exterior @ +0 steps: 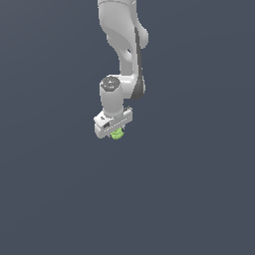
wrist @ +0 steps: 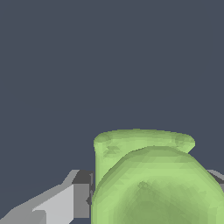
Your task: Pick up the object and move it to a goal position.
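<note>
The object [exterior: 117,133] is a tiny lime-green knobby lump that sits right under the white gripper bar in the exterior view. In the wrist view the object [wrist: 144,175] fills the space between the two fingers, with a grey finger [wrist: 65,205] against one side and the edge of the other finger [wrist: 217,177] at the opposite side. My gripper [exterior: 116,131] is shut on the object. The white arm reaches down from the top of the exterior view. Whether the object rests on the floor or hangs above it cannot be told.
A plain dark blue-grey surface [exterior: 189,199] fills both views. No other objects, edges or goal marker show.
</note>
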`<state>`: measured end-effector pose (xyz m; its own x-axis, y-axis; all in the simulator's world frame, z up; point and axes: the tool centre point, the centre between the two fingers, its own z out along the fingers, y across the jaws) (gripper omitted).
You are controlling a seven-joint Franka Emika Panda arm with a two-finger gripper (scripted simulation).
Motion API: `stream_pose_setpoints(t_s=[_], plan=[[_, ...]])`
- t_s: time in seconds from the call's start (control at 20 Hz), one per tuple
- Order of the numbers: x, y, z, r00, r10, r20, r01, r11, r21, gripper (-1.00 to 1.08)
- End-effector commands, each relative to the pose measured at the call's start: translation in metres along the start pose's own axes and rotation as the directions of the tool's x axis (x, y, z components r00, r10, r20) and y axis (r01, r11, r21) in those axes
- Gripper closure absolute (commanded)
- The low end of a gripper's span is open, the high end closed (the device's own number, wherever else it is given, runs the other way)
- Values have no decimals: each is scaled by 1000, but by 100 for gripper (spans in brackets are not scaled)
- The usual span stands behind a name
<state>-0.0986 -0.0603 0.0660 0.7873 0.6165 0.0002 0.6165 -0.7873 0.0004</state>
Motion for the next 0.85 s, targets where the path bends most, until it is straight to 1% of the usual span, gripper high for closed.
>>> stream_pose_setpoints(t_s=[0.0,0.4,0.6,0.8], plan=[[-1,3,-15,1000,0,0,0,1000,0,108],[-6,12,-66,1000,-1,0,1,1000,0,108],[-7,15,-79,1000,-1,0,1,1000,0,108],[-7,16,-83,1000,-1,0,1,1000,0,108]])
